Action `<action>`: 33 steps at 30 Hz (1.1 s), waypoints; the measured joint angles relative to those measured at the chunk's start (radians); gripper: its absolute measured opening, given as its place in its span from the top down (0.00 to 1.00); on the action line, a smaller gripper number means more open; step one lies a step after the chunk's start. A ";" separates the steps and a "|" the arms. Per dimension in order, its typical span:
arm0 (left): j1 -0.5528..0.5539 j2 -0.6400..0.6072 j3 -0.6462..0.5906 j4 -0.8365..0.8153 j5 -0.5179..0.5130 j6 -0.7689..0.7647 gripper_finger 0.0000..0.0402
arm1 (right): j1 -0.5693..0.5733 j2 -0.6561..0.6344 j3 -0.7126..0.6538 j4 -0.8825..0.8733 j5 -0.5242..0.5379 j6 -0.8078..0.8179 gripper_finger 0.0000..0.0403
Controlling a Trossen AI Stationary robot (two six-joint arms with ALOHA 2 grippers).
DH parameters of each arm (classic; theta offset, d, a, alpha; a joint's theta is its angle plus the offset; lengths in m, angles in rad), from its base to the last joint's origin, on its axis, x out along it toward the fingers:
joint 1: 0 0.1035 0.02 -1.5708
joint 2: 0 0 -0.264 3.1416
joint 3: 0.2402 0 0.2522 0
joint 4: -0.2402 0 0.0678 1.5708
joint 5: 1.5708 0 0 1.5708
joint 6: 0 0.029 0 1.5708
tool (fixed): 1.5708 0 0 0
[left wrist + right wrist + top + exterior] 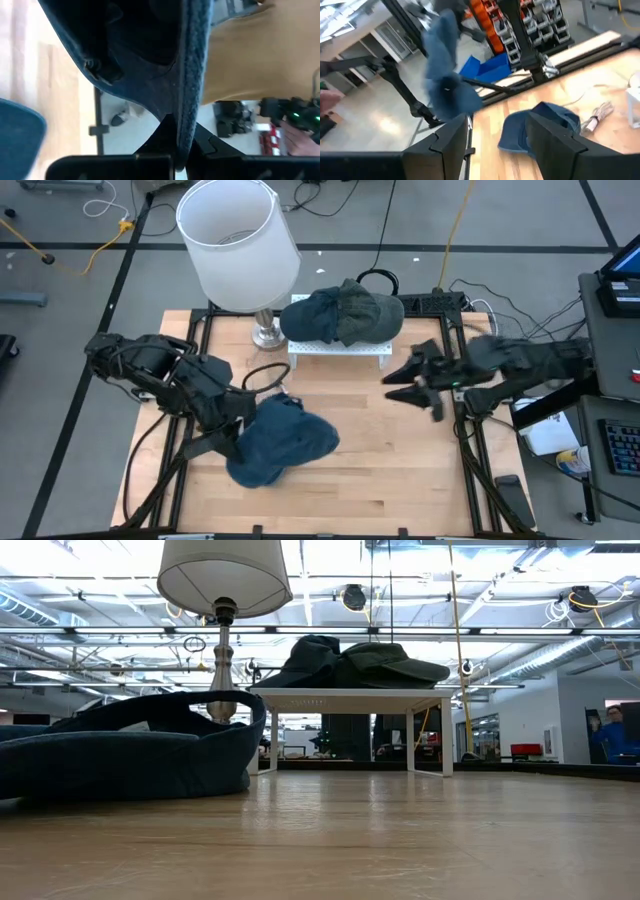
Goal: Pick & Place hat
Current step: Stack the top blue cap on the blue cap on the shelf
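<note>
Denim-blue hat point(280, 442) lying on the wooden table point(400, 470), well in front of the white rack point(340, 348) and off toward its left end. Left gripper point(232, 435) at a second blue hat's left edge, fingers point(160, 132) closed on the brim, as seen in the left wrist view where the blue fabric edge runs straight down between them. Low view: hat resting on the table, brim curling up, not the one held, which is already lifted clear. Lamp point(240, 245) standing just beside the rack's left end. On the rack already, 2 dark hats point(345, 315), overlapping, filling most of its top. Right gripper point(410, 380) hovering just off the rack's right front corner, fingers point(547, 135) spread apart and holding nothing.

Step in hand, as judged: pick of the blue hat, grip made, hat already lifted well clear of the table. Next move calls for the right gripper to come in and take the hat's right end. Little bare surface left up there, so placement probably on top of or against the dark hats. Soft fabric held by 1 edge likely to droop and swing; slow travel advisable, and care near the lamp base.
</note>
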 joint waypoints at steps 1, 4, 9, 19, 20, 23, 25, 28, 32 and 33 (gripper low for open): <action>0.005 0.000 0.000 -0.002 0.018 -0.005 0.98 | 0.000 0.021 0.000 0.012 -0.002 0.002 0.51; 0.022 0.000 0.000 -0.015 0.060 -0.032 0.98 | 0.000 0.077 0.000 0.105 -0.031 0.021 0.51; 0.036 0.000 0.000 -0.073 0.093 0.002 0.98 | 0.003 0.176 0.000 0.279 -0.094 0.088 0.51; 0.070 0.000 0.000 -0.085 0.093 0.078 0.98 | 0.009 0.311 0.000 0.425 -0.103 0.076 0.51; 0.072 0.000 0.000 -0.085 0.093 0.084 0.98 | 0.013 0.321 0.000 0.442 -0.104 0.076 0.51; 0.081 0.000 0.000 -0.086 0.095 0.087 0.98 | 0.022 0.345 0.000 0.506 -0.135 0.077 0.51; 0.089 0.000 0.000 -0.087 0.094 0.090 0.98 | 0.027 0.359 0.000 0.545 -0.182 0.080 0.51; 0.100 0.000 0.000 -0.090 0.094 0.087 0.98 | 0.041 0.364 0.000 0.546 -0.185 0.079 0.51; 0.110 0.000 0.000 -0.090 0.098 0.080 0.98 | 0.044 0.361 0.000 0.550 -0.181 0.075 0.51; 0.110 0.000 0.000 -0.091 0.098 0.080 0.98 | 0.044 0.362 0.000 0.550 -0.175 0.069 0.51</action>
